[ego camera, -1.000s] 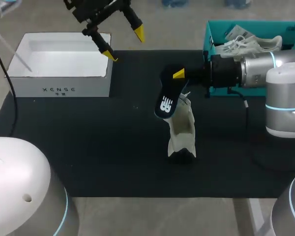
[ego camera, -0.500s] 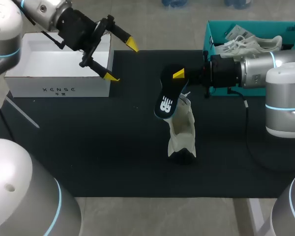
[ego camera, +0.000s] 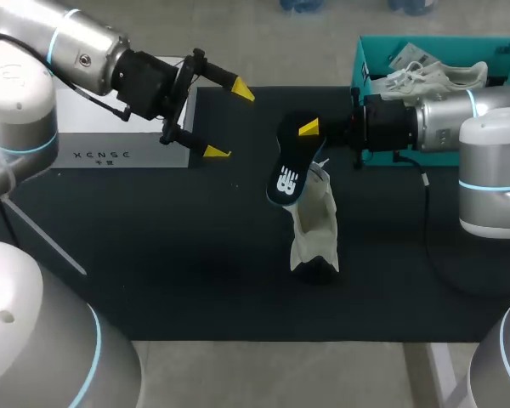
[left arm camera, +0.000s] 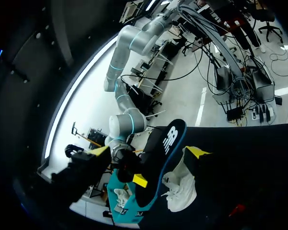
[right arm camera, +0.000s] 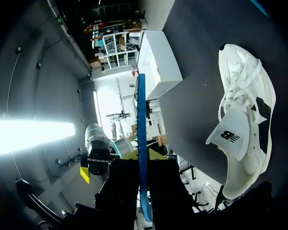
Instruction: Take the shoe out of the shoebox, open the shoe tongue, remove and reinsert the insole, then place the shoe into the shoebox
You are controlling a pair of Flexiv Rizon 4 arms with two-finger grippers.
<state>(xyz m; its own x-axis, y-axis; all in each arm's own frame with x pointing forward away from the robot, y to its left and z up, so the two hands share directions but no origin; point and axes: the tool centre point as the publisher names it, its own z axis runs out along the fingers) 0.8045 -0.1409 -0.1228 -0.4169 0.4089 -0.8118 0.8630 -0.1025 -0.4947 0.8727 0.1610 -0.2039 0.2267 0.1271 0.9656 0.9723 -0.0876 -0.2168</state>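
White against the black mat point(ego camera: 153, 263), the shoe point(ego camera: 314, 231) lies just beneath the right pincer point(ego camera: 307, 130), heel nearest and tongue folded open. Above it hangs the dark insole point(ego camera: 286, 172), its upper end clamped between the right pincer's fingers and its lower end in the air, well clear of the shoe. From that wrist the insole shows edge-on, a thin blue line running straight out from between the fingers. The left pincer point(ego camera: 228, 120) hovers beside the right one, well apart from the insole, with its yellow tips spread wide and nothing between them. Behind the left pincer sits the white shoebox point(ego camera: 102, 155). Behind the right pincer stands a teal box point(ego camera: 358, 66) containing a second shoe point(ego camera: 433, 78).
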